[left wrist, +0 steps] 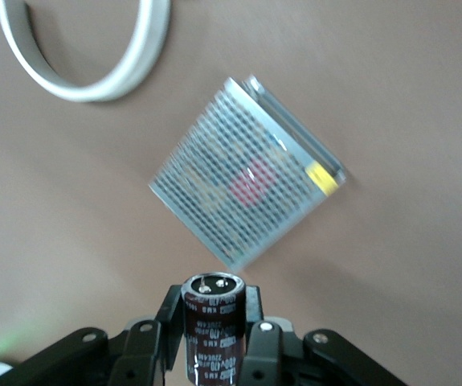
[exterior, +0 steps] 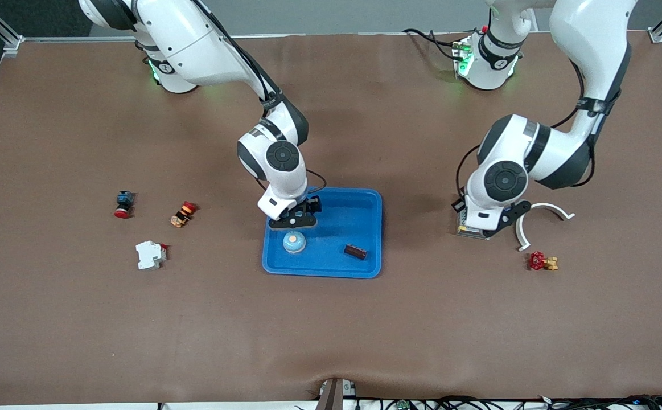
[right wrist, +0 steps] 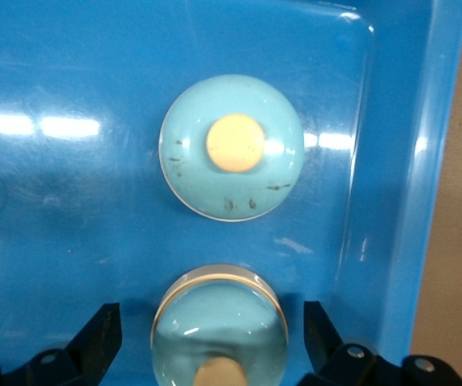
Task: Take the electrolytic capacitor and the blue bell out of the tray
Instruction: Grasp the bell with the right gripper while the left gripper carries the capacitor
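**Over the tray: one part out, the bell left**

Over the tray (exterior: 365,196), you hung the right gripper (right wrist: 214,346) with its fingers spread wide above the blue bell (exterior: 294,242), ready to grab it. Away from the tray, your left gripper (left wrist: 212,342) pinched the electrolytic capacitor (left wrist: 211,322) above the grey mesh box (left wrist: 247,183), ready to drop it.

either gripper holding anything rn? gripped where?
Left gripper, over the mesh box, has a capacitor clamped by its sides. Right gripper is open over the bell in the tray, holding nothing.
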You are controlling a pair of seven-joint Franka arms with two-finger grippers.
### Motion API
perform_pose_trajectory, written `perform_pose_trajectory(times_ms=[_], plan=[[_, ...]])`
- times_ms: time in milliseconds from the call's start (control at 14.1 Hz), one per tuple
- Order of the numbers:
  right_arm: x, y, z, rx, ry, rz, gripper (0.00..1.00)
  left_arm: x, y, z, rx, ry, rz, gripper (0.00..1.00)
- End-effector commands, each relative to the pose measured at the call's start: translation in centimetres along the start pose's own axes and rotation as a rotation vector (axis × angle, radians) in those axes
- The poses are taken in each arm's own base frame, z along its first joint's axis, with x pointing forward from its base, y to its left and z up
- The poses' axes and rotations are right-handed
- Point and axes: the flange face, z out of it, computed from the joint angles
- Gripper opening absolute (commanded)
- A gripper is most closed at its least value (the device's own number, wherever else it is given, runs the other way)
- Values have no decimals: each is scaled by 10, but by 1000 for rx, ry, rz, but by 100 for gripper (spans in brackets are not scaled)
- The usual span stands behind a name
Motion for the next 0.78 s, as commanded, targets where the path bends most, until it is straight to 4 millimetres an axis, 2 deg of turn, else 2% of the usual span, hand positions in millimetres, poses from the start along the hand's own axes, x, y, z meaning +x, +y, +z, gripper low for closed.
perform_pose_trajectory(times_ms=[0, 142, 284, 497, 711], plan=[[0, -1, -1, 2, 10, -13, 95, 35, -29, 6, 5, 41, 40, 0], [1, -1, -1, 2, 12, -12, 76, 59, -48, 16, 7, 40, 57, 0], [2, 0, -1, 1, 12, -10, 61, 75, -71, 39, 41, 39, 87, 0], [2, -1, -2, 2, 13, -11, 48, 76, -100, 89, 65, 73, 123, 0], [2, -2, -3, 3, 13, -14, 47, 67, -119, 120, 76, 40, 122, 0]])
